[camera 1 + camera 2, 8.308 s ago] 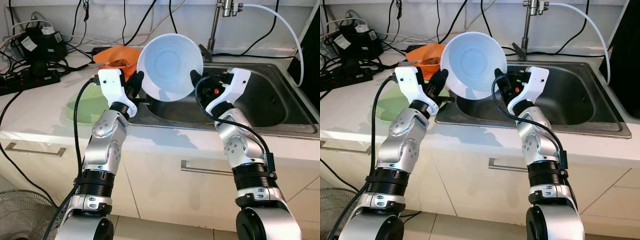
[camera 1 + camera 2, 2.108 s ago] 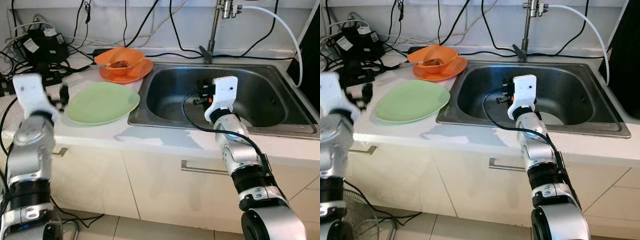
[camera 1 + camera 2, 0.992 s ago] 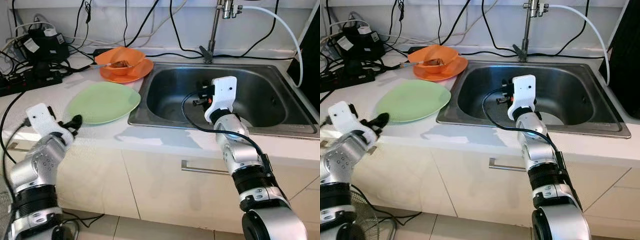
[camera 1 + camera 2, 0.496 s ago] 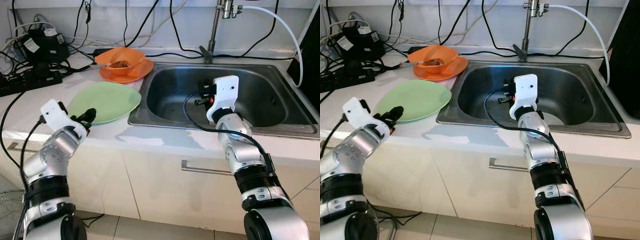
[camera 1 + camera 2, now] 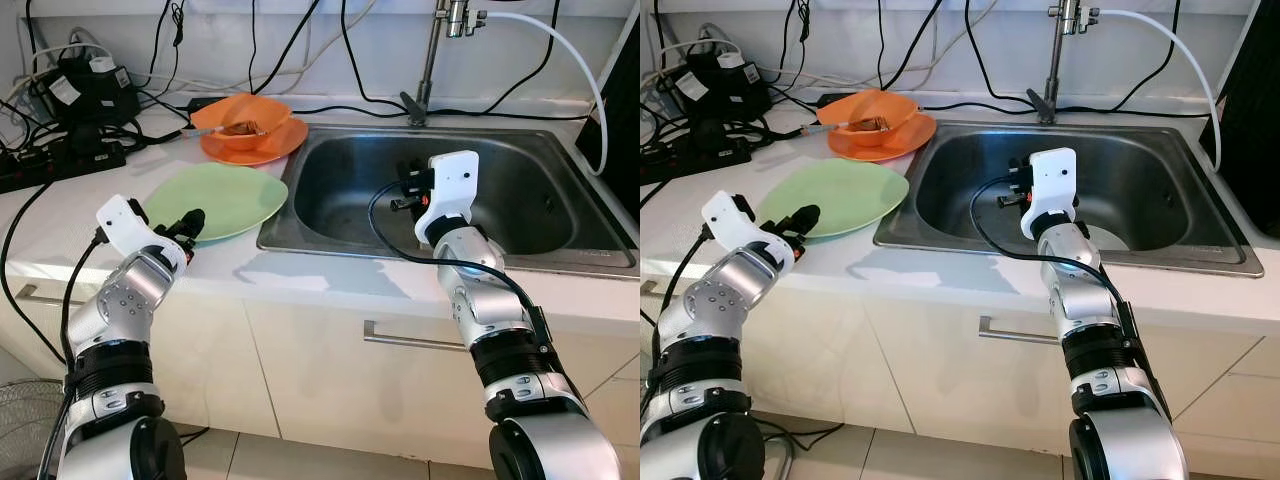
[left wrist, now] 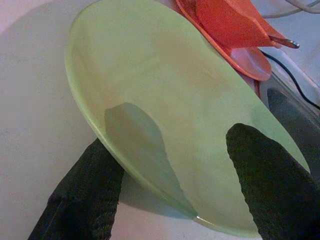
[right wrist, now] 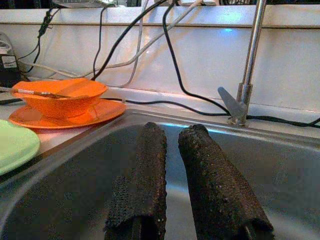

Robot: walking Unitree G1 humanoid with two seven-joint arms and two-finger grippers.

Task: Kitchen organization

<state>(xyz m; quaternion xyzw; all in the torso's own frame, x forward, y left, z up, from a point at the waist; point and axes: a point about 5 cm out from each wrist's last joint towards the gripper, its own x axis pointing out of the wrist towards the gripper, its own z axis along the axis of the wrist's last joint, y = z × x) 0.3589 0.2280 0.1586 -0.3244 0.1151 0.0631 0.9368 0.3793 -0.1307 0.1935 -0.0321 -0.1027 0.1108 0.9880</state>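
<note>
A light green plate [image 5: 225, 198] lies flat on the white counter, left of the sink. My left gripper [image 5: 190, 221] is at the plate's near rim; in the left wrist view it [image 6: 175, 165] stands open, one finger [image 6: 85, 200] at the plate's edge and the other over its face. Behind the plate an orange bowl [image 5: 245, 118] with a fork rests on an orange plate [image 5: 255, 148]. My right gripper [image 5: 405, 188] hovers over the steel sink [image 5: 560, 195], its two fingers [image 7: 142, 180] close together with nothing between them.
A tap [image 5: 432, 55] with a white hose [image 5: 560, 45] stands behind the sink. A power strip [image 5: 60, 160], a black box and several cables crowd the counter's back left. Cabinet fronts with a handle [image 5: 415, 340] run below the counter.
My left arm has swung in from the left and forward, bringing its open fingers up to the green plate's near rim. The right arm has hardly moved over the sink.
</note>
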